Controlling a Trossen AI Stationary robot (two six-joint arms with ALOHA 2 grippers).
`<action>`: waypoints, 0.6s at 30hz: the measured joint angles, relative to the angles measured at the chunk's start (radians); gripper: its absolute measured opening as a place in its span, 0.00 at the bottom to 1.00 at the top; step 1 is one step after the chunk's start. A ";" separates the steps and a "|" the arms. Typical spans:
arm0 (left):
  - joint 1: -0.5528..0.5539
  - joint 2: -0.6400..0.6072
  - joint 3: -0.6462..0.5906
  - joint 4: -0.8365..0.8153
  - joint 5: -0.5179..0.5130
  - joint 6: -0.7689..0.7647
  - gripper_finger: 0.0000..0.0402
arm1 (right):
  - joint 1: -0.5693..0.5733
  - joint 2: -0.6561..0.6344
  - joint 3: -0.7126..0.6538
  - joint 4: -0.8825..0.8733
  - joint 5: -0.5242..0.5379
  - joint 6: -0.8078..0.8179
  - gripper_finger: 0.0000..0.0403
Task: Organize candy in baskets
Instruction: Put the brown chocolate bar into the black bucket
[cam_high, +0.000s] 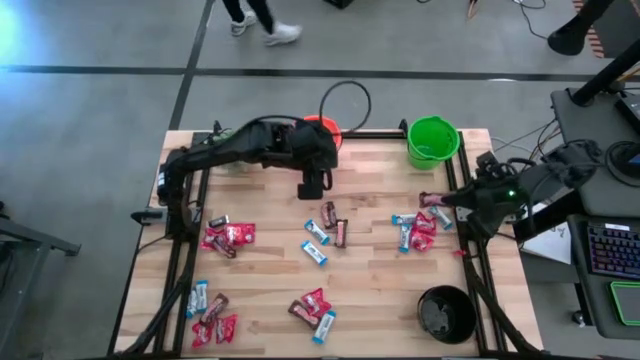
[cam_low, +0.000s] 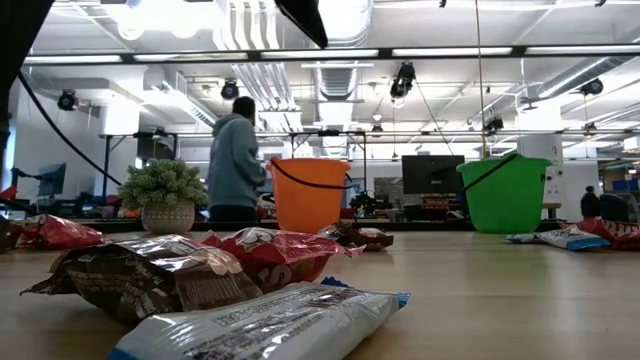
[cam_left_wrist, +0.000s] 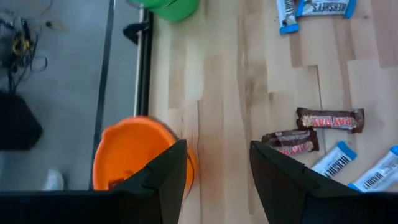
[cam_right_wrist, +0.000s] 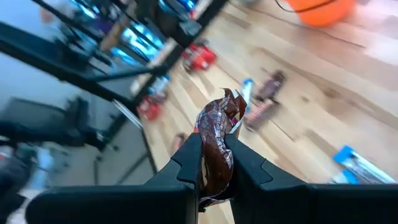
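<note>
**Brown bar clamped and lifted, orange pot already fed**

Right gripper (cam_right_wrist: 214, 163) at the right edge of the high view, clamped on a dark brown candy bar (cam_right_wrist: 217, 140), wrapper pinched between the two fingers and sticking out past the tips. Held clear of the boards, probably for carrying to a pot; the black basket (cam_high: 447, 313) at the lower right of the high view and the green basket (cam_high: 433, 141) at the upper right both within reach, destination impossible to tell.

Left gripper (cam_left_wrist: 214, 177) near top centre of the high view, hanging just beside the orange basket (cam_left_wrist: 134, 155), fingers apart with nothing between them. Positioned as if just after a drop or before the next reach toward the brown bars (cam_left_wrist: 311, 129) lying close by.

Orange basket: something small and reddish low inside in the left wrist view, too little showing to name. Green basket: inside looks bare from above. Black basket: too dark to read the contents.

Rest of the candy scattered over the table (cam_high: 370, 280) in loose clusters: red pieces (cam_high: 228, 237) at centre left, a mixed heap (cam_high: 212, 315) at lower left, another at lower centre, blue-and-white bars (cam_high: 316, 242) mid-table, a red and blue pile (cam_high: 417, 230) near the right gripper. Most sorting undone, by the look of it.
</note>
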 joint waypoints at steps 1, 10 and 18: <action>0.002 0.000 0.010 -0.010 0.000 -0.008 0.39 | 0.000 0.015 0.013 -0.018 -0.010 -0.001 0.09; 0.001 0.000 0.018 -0.074 0.000 -0.030 0.39 | 0.000 0.098 0.011 -0.091 -0.191 0.033 0.09; 0.001 0.001 0.014 -0.093 0.000 -0.060 0.39 | 0.009 0.142 0.009 -0.088 -0.330 0.061 0.09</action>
